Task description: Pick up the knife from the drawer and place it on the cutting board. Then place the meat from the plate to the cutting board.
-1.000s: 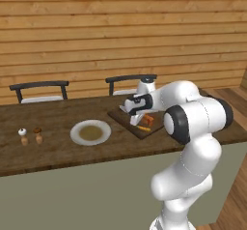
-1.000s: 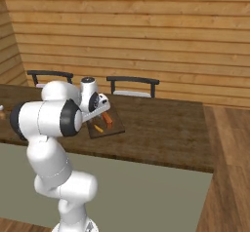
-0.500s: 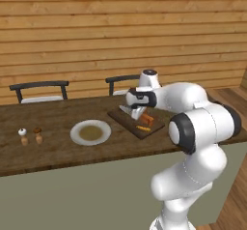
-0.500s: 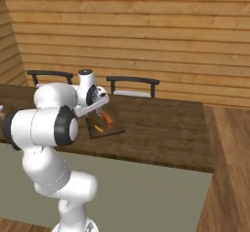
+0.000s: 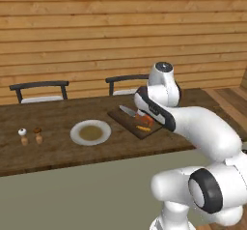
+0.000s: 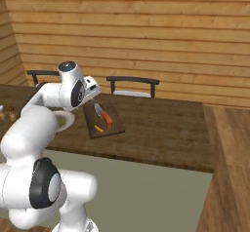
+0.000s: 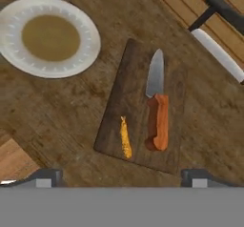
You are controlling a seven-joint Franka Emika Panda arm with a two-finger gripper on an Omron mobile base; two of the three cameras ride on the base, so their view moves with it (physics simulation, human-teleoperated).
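knife (image 7: 157, 107) flat on cutting board (image 7: 119, 92) | meat (image 7: 125, 138) strip beside handle — plate (image 7: 90, 40) brownish in the middle

Base views flank arm, sharing cutting board (image 5: 137, 122), hand view overhead

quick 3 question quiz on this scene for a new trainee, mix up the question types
1. True or false: the knife lies on the cutting board.
2. The meat is: A) on the plate B) on the board beside the knife's handle C) between the gripper's fingertips.
3. Fill in: the gripper above the board is ____ (open/shut).

Key: 1 true; 2 B; 3 open.
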